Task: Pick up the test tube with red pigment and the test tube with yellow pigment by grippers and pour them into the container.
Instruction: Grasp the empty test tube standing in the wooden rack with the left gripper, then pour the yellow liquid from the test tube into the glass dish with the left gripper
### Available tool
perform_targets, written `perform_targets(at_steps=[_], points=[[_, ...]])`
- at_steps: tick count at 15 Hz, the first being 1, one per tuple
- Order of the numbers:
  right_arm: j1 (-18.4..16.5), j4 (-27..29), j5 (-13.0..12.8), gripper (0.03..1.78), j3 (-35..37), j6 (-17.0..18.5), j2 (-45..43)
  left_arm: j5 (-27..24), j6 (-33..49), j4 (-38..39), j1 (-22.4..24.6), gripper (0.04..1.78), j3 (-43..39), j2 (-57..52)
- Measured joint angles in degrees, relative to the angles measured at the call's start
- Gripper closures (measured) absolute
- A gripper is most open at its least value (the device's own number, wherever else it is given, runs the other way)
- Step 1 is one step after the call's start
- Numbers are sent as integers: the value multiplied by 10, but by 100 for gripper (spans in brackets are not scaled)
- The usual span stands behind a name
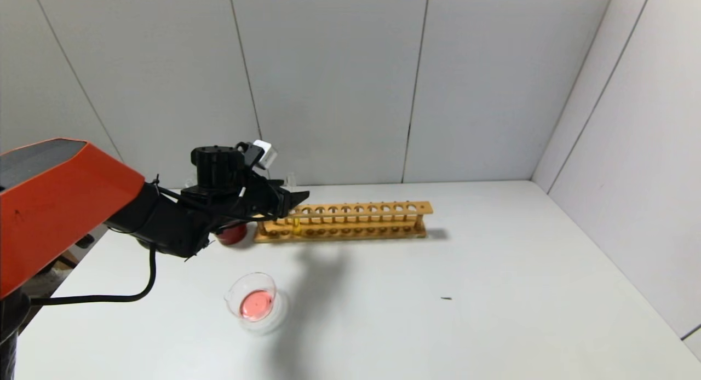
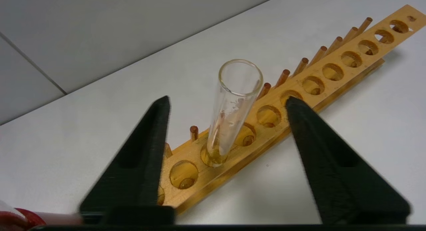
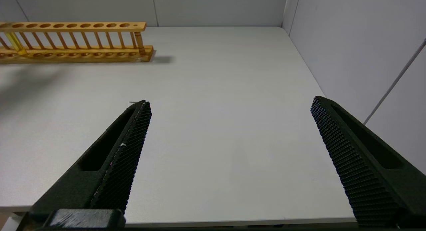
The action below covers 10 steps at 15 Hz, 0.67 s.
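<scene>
The test tube with yellow pigment (image 2: 233, 104) stands slightly tilted in a hole near the left end of the wooden rack (image 2: 332, 71). Its yellow liquid shows in the head view (image 1: 296, 225) and the right wrist view (image 3: 15, 41). My left gripper (image 2: 227, 99) is open, one finger on each side of the tube's upper part, not touching it; it also shows in the head view (image 1: 296, 200). The container (image 1: 249, 276) sits on the table nearer me and holds pink-red liquid. The test tube with red pigment is out of view. My right gripper (image 3: 230, 101) is open and empty above the table's near right edge.
The rack (image 1: 356, 221) lies across the back of the table with several empty holes. A dark red cup (image 1: 233, 235) stands just left of the rack, mostly behind my left arm. Grey walls close the back and right sides.
</scene>
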State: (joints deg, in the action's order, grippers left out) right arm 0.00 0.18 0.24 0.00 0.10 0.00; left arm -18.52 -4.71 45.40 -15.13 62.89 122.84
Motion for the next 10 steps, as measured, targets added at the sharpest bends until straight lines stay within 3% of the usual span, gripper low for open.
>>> perform_targets(at_steps=[3,5,10], points=[[0,0,0,6,0,0,0,1,0,7,-8,124,12,14],[0,0,0,6,0,0,0,5,-1,12,-13,146,13,18],[0,0,0,6,0,0,0,6,-2,11,-19,149,7,14]])
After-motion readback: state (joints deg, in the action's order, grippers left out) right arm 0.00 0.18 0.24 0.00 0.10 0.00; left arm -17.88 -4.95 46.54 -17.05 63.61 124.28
